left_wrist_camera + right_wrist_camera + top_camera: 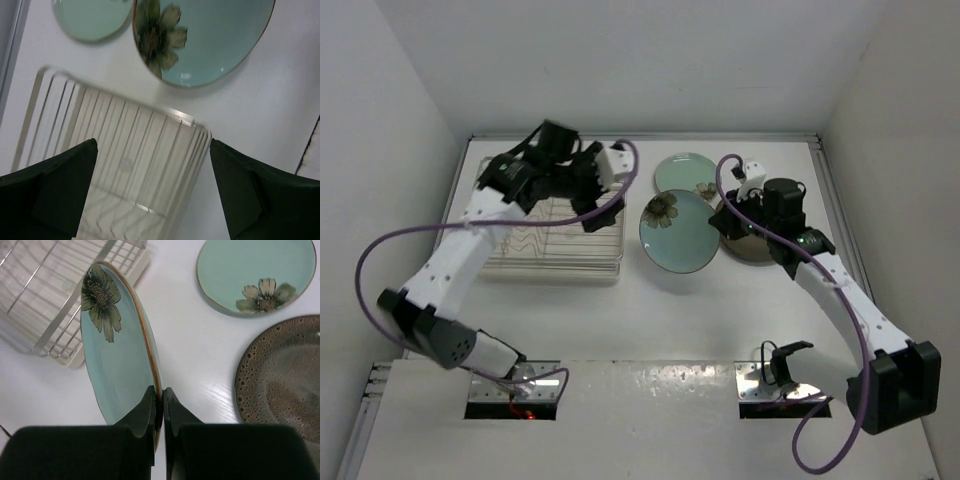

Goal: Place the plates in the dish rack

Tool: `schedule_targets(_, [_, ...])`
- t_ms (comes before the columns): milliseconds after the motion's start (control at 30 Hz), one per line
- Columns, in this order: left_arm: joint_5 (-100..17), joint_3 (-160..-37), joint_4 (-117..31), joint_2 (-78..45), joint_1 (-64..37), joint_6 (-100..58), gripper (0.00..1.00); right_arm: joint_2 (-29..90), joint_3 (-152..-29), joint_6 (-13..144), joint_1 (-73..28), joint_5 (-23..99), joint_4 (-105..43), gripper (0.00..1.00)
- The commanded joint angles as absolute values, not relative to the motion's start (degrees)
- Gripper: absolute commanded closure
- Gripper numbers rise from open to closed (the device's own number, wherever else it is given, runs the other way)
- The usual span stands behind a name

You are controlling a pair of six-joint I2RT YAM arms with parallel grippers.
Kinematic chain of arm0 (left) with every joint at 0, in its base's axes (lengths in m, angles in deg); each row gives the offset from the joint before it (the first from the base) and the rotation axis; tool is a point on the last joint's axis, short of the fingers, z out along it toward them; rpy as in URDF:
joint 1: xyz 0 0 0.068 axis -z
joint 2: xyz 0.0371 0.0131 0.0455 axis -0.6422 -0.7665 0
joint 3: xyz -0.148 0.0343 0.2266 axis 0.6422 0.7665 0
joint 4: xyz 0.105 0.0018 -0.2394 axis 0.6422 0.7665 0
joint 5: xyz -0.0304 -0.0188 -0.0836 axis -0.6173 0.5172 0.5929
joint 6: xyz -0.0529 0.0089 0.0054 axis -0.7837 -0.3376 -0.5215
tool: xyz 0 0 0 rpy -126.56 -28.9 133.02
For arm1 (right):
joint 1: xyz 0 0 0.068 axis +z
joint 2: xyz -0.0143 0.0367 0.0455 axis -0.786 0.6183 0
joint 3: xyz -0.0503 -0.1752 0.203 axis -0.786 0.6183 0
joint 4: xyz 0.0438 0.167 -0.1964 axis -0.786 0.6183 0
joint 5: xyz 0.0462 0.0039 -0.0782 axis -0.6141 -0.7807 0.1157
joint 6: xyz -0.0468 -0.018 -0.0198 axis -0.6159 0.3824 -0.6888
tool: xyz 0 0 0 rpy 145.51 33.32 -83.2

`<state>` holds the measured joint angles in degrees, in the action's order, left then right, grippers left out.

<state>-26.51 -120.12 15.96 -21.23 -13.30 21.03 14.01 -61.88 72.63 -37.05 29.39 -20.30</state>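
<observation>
The right gripper is pinching the rim of a mint-green plate, its jaws closed tight on the near edge. The plate is leaning tilted above the tabletop, its flowered face turned mostly upward. Gripping it by the rim is probably meant to bring it on edge, the only way it will drop between the wires of a slot. The held plate is hanging about midway along the far half of the table, just beside the rack's right end; whether its far rim is touching the surface I cannot tell. The rack is lying toward the left edge, and no plate is standing in it as far as the overhead view shows. The left gripper is hovering over the rack's right-hand end with its jaws spread wide and nothing between them, seemingly about to take the plate from the right gripper. The second mint-green plate is lying flat near the far edge. The dark brown plate is lying flat toward the right edge, partly under the right arm's wrist. Both are waiting their turn.
</observation>
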Motion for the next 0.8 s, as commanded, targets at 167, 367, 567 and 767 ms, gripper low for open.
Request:
schedule_targets(167, [-20.74, -137.89, 11.61, -40.27, -0.59, 27.65, 0.01, 9.88, -64.29, 61.42, -35.99, 20.09, -20.6, 1.0])
schedule_targets(367, [-21.78, -139.67, 11.0, -46.25, 3.2, 31.87, 0.01, 6.98, -63.33, 60.98, -35.02, 16.48, -22.18, 1.0])
schedule_targets(567, [-18.36, -138.35, 9.86, -49.68, 3.2, 32.49, 0.01, 3.02, -60.34, 62.3, -34.85, 14.29, -26.84, 1.0])
schedule_targets(767, [-16.95, -138.35, 9.33, -50.21, 3.73, 33.02, 0.37, 1.79, -59.02, 63.44, -34.85, 12.79, -29.3, 1.0])
